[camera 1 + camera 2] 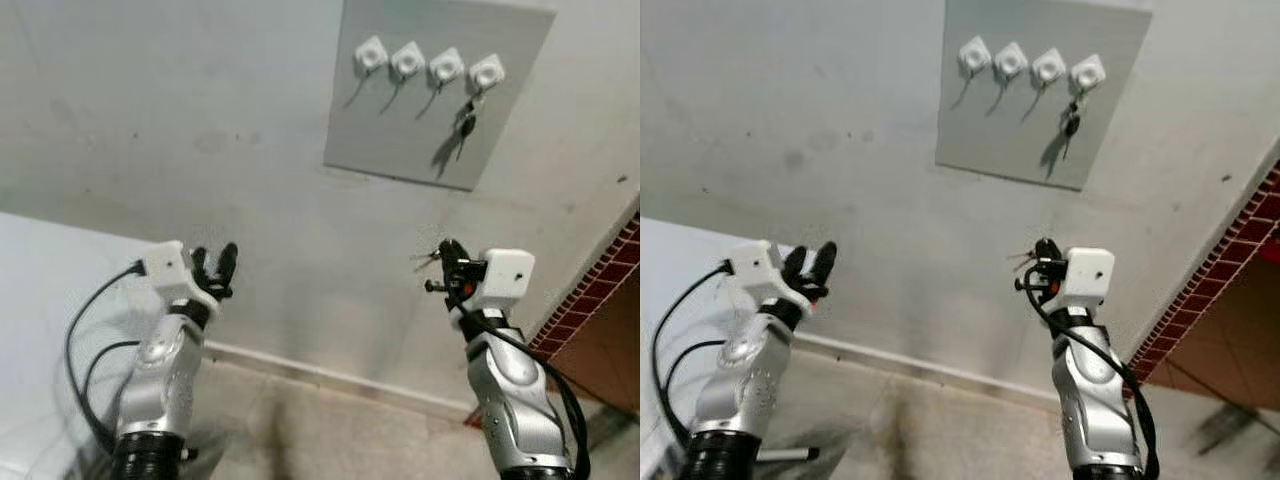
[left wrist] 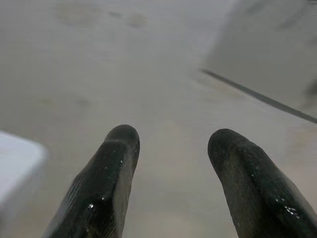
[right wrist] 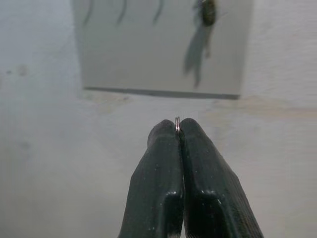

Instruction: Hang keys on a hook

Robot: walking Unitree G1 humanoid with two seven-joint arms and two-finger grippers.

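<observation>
Now key ring (image 3: 177, 122) pinched between right gripper (image 3: 178, 130) jaws.

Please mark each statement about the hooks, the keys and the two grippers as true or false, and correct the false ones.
1. The board on the wall carries four white hooks. True.
2. All four hooks are free. False: a set of keys already hangs from the rightmost hook.
3. The right gripper is shut on a thin metal key ring. True.
4. The left gripper is shut. False: its fingers stand apart, with nothing between them.
5. The right gripper touches the board. False: it is below the board, apart from it.
</observation>
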